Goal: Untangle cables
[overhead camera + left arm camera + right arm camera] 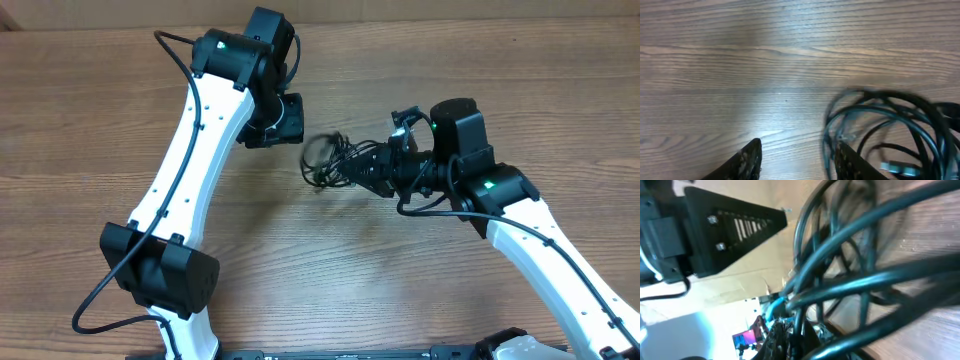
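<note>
Grained counter, sheathed cables
The counter [90,120] looks smooth and wood-grained, faintly shiny under the light; the cables [327,160] are slick black plastic-sheathed cords.

My arms are long white tubes [190,160] joined by chunky black housings [165,275], each wearing a small green light [219,44]. A thin black cord [170,47] loops along the left one. My left fingers [749,159] are dark, tapered and scuffed. My right finger [725,225] is a black wedge (two silver screws, a ridged pad).
</note>
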